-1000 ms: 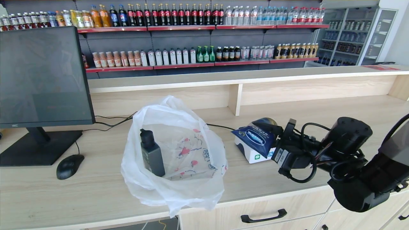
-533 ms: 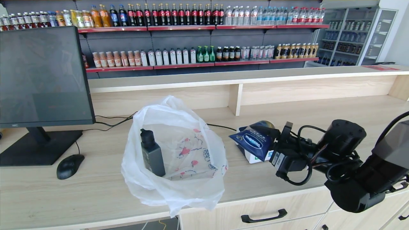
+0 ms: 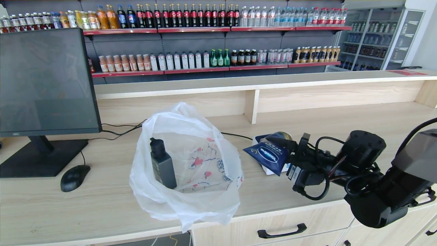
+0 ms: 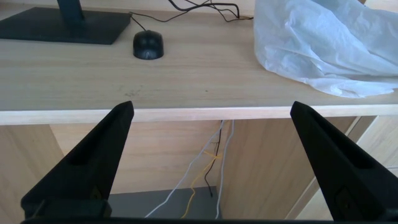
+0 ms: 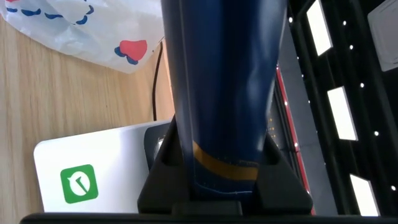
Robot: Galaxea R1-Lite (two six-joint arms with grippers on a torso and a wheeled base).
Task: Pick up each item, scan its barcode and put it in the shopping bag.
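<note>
Right gripper [image 3: 287, 145]: jaws closed on a dark blue soft pack [image 3: 268, 154], gripped at one end. The pack projects from the jaws toward the shopping bag [image 3: 186, 181] and is to the robot's right of the bag, near it but not touching.

White box with a green square mark [image 5: 102, 158]: on the counter [image 3: 102, 201], directly under the pack, on the same side of the bag. Whether the pack touches the box cannot be determined.

Shopping bag: white plastic with red and blue print, standing open on the counter. A dark grey bottle [image 3: 163, 166] with a black cap stands upright inside it, against the wall on the robot's left.

Left gripper [image 4: 211, 107]: jaws spread wide, holding nothing. It is in front of the counter's front edge and higher than the counter top.

Black mouse [image 3: 74, 177]: on the counter to the left of the bag, well apart from it. Monitor [image 3: 44, 82]: beyond the mouse, farther left of the bag, on a black stand.
</note>
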